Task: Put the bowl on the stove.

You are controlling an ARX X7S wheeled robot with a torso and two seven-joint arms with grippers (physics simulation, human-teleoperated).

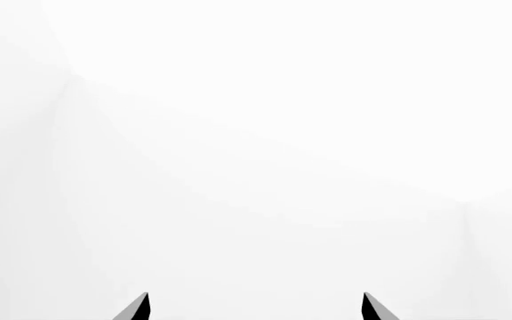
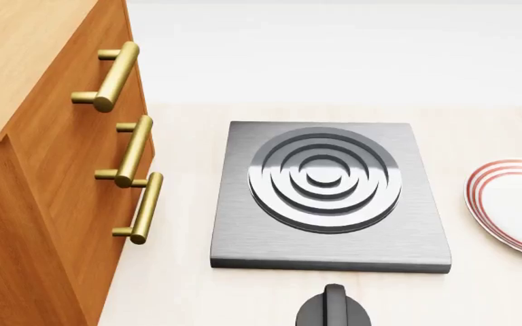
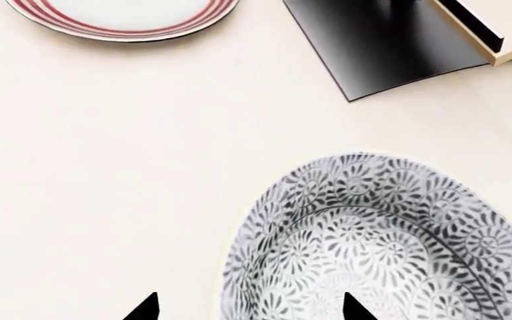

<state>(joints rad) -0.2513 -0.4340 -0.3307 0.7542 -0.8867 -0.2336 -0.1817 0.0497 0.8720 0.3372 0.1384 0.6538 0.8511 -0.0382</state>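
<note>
The stove, a square dark grey slab with raised concentric rings, lies on the pale table in the middle of the head view. The bowl, white with a dense grey-black floral pattern, shows only in the right wrist view, standing on the table. My right gripper is open right over the bowl's rim, with one fingertip over its inside and the other over bare table. My left gripper is open with nothing between its tips, facing a blank white surface. Neither gripper appears in the head view.
A wooden cabinet with brass handles stands left of the stove. A round black knob sits in front of the stove. A red-rimmed white plate lies to its right. A dark slab corner lies beyond the bowl.
</note>
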